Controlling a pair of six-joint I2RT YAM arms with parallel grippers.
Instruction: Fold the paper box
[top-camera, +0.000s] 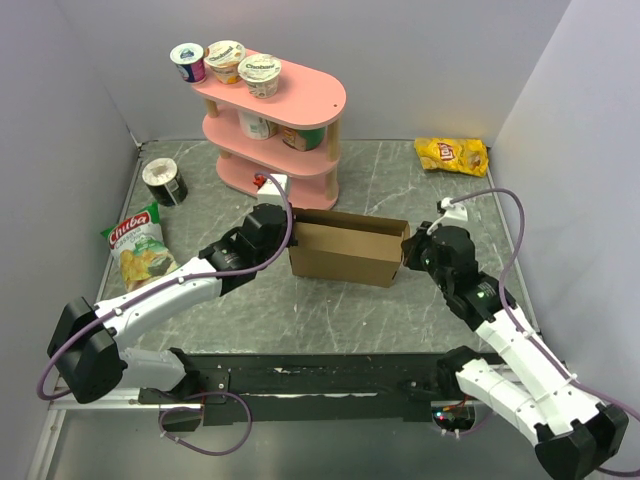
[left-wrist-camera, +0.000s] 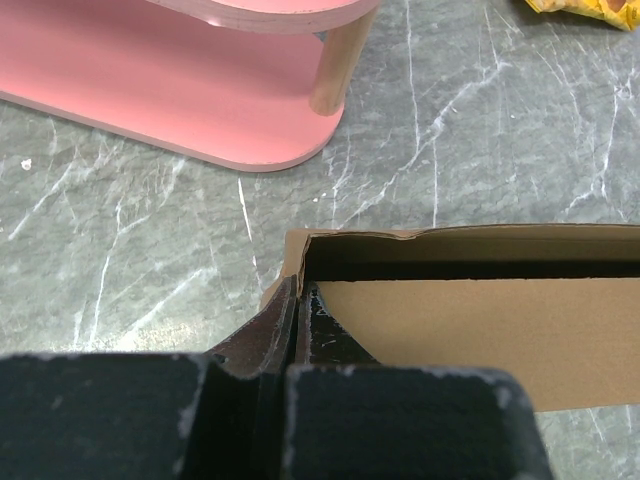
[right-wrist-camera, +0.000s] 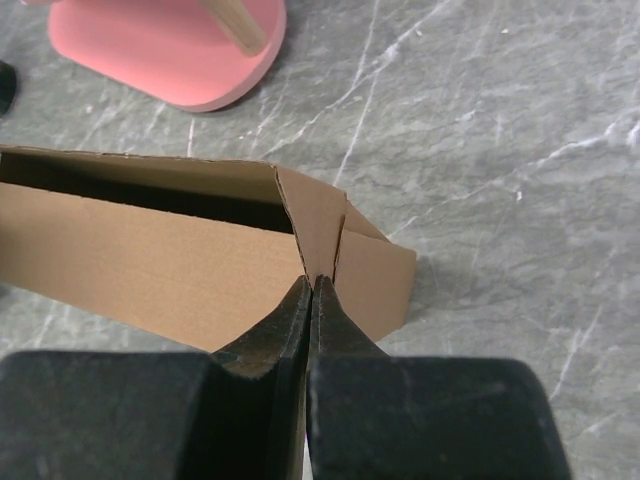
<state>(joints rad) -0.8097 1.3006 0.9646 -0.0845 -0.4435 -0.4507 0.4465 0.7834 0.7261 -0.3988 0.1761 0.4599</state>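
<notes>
grey table (top-camera: 330, 310) under paper box (top-camera: 345, 255); left end effector (left-wrist-camera: 298, 300) and right end effector (right-wrist-camera: 312, 285) pinch its ends

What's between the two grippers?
The paper box, spanning from the left gripper to the right gripper, each shut on an end. Clearest in the top view.

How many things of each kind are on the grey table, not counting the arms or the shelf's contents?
Snack bags, green and yellow: 2
Brown cardboard paper box: 1
Pink wooden shelf: 1
Dark round tub: 1
Total: 5
</notes>
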